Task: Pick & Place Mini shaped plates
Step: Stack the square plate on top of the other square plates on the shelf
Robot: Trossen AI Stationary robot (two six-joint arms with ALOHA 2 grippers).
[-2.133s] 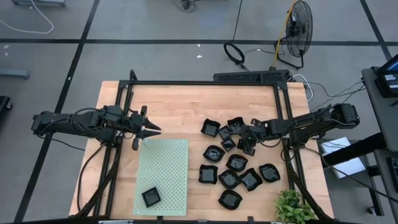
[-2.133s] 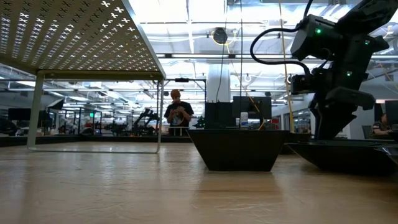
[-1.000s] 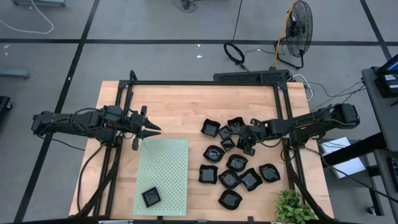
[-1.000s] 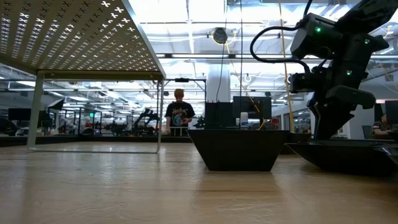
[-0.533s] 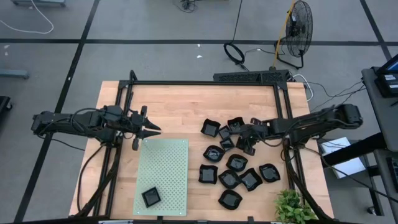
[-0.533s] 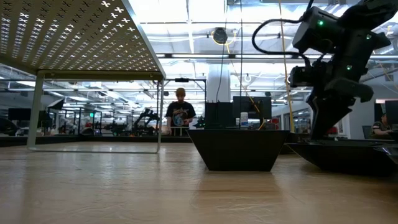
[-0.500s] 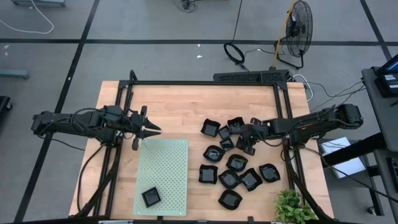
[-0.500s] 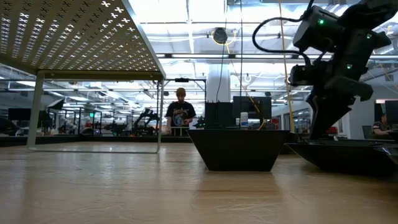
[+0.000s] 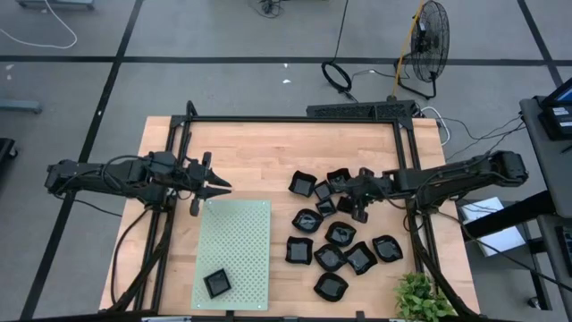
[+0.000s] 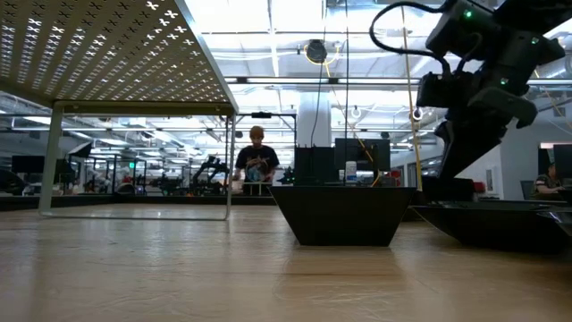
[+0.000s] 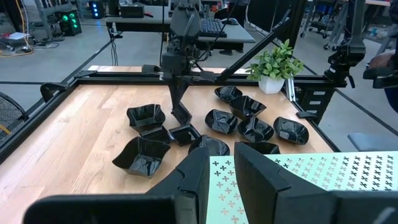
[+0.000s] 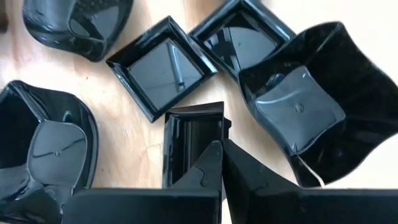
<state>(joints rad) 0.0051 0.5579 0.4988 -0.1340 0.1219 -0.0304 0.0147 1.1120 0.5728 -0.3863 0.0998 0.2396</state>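
**Now lifting: right arm raises a small square plate out of the pile**

Visibly, the right gripper (image 12: 221,148) sits higher in the low view than a moment ago, and a small dark block (image 10: 447,189) hangs under it that did not show before. Its fingers are pressed together on the rim of a small square plate (image 12: 189,146), which stands tilted among the other mini shaped plates (image 9: 340,234) on the right half of the table (image 9: 259,152). I judge the pick made and the carry to the green mat (image 9: 234,241) next, where one plate (image 9: 216,283) already lies.

The left gripper (image 9: 219,186) has not moved; it waits at the mat's far edge, fingers slightly parted.

From above, the arm partly hides the held plate. Whether its lower edge is clear of the neighbouring plates cannot be told.
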